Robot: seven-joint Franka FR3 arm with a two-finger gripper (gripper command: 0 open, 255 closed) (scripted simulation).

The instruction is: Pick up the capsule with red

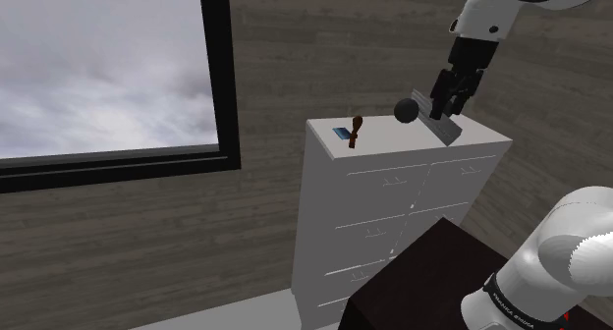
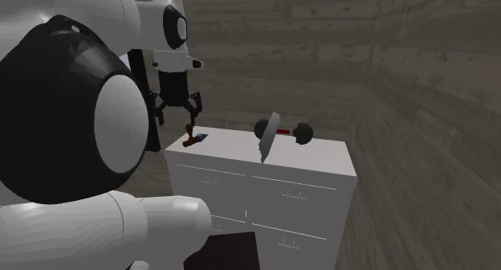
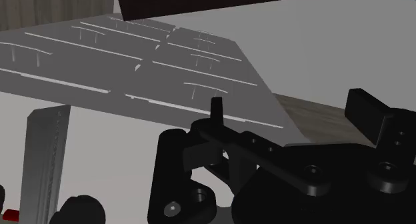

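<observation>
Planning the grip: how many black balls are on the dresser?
2, on a red bar, seen in the second exterior view: right ball at one end, left ball at the other, beside the grey slab.

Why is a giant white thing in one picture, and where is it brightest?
Second exterior view: the white robot arm with dark joints stands by the camera and blocks that view's left. Shoulder view: the black-framed window with cloudy sky is brightest. Wrist view: the white chest of drawers looks dim grey.

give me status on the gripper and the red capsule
Gripper open, empty, above the dresser. Capsule, red bar between black ball ends, lying on the dresser top, not held. Grey slab standing tilted close beside it, may crowd the grasp.
</observation>
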